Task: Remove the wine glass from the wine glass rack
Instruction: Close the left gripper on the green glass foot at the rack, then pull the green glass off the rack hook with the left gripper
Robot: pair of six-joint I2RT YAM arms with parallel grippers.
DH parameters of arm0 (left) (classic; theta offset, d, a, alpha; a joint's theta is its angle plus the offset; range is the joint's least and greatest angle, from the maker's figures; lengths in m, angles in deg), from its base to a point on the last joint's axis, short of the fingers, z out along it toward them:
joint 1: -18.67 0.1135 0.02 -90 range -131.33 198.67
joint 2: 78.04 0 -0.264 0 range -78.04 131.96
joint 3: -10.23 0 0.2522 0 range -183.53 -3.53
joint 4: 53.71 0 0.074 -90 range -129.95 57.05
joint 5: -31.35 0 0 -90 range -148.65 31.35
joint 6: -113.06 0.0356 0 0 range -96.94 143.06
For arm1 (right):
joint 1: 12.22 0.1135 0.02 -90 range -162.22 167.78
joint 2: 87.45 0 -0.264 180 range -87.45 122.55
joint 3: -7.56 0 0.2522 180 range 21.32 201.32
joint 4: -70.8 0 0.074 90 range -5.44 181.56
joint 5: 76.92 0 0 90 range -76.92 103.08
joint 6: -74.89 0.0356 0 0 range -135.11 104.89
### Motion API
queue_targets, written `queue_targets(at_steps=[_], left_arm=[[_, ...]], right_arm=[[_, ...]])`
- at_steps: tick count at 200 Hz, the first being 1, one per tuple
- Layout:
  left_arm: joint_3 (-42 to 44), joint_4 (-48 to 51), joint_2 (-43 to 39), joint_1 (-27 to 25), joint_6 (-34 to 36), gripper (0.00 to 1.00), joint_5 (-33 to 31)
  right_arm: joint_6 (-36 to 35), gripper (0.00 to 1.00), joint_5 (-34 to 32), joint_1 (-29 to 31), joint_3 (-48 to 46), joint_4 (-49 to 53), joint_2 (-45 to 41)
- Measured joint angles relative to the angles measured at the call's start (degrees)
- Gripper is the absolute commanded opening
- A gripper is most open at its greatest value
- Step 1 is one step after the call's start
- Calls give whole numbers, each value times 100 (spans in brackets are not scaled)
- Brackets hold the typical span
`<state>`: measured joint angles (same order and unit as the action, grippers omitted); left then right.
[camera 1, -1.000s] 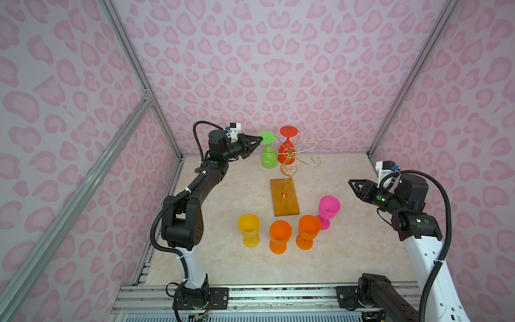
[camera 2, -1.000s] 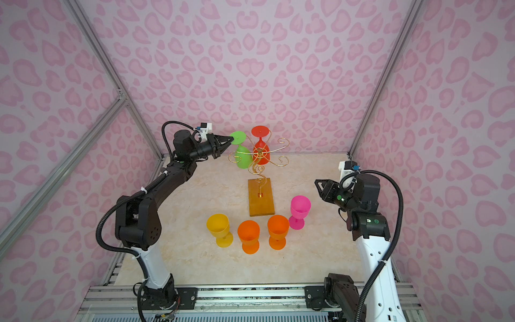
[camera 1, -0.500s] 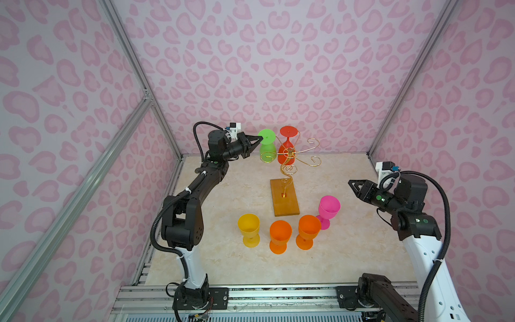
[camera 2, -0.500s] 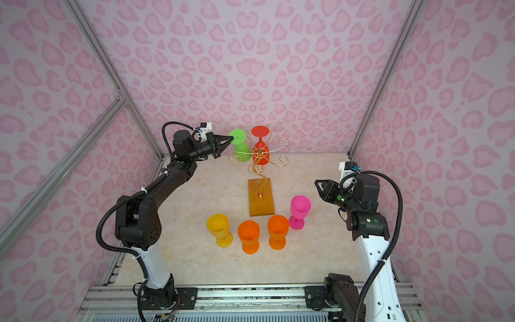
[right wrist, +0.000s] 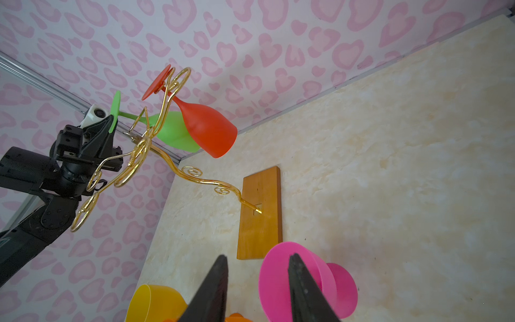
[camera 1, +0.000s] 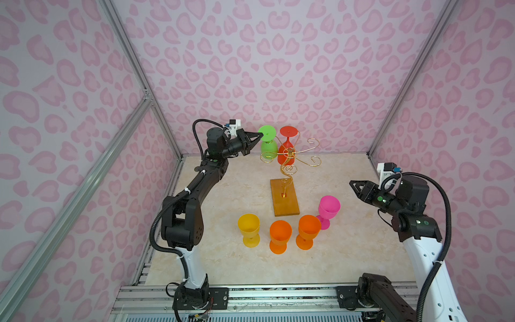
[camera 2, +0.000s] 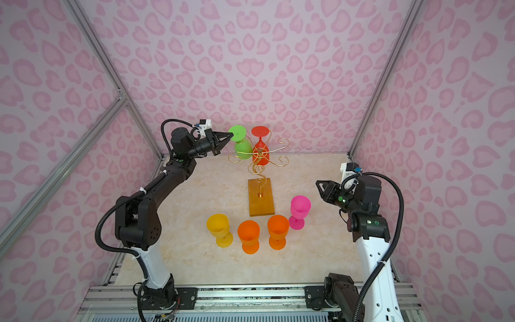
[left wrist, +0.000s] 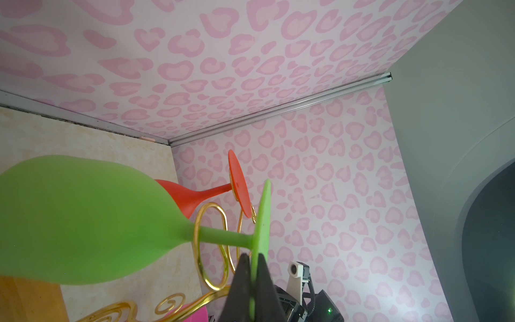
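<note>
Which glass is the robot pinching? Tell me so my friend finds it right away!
Look on the table for the gold wine glass rack on its wooden base. Two glasses hang upside down from it, side by side. It is the green glass, whose round foot the left end effector is shut on; the red glass beside it is untouched.

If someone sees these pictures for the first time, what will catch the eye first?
First comes the bright green wine glass, hanging upside down on the gold wine glass rack at the back of the table, with the left gripper shut on the rim of its foot. A red wine glass hangs beside it. Nearer the front stand a yellow wine glass, two orange wine glasses and a pink wine glass.
</note>
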<state>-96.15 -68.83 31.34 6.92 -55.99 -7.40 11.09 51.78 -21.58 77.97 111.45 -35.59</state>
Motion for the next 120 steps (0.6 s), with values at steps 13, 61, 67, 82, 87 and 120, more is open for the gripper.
queue_targets(at_steps=[13, 61, 67, 82, 87, 120], left_arm=[[-50, -2, 11, -39, 0, 2, 20], [-205, -20, 146, -122, -31, 1, 66], [-225, -20, 157, -136, -39, 2, 74], [-273, -31, 177, -173, -42, 1, 111], [-275, -37, 181, -175, -42, 1, 125], [-295, -39, 208, -216, -44, 1, 127]], right_arm=[[2, 37, 20, -2, -2, -7, 0], [20, 37, 70, -17, -2, -37, -2], [20, 37, 74, -24, -2, -37, -2], [20, 37, 76, -31, -7, -39, -2], [20, 37, 79, -35, -9, -44, -2], [22, 37, 98, -42, -20, -44, 7]])
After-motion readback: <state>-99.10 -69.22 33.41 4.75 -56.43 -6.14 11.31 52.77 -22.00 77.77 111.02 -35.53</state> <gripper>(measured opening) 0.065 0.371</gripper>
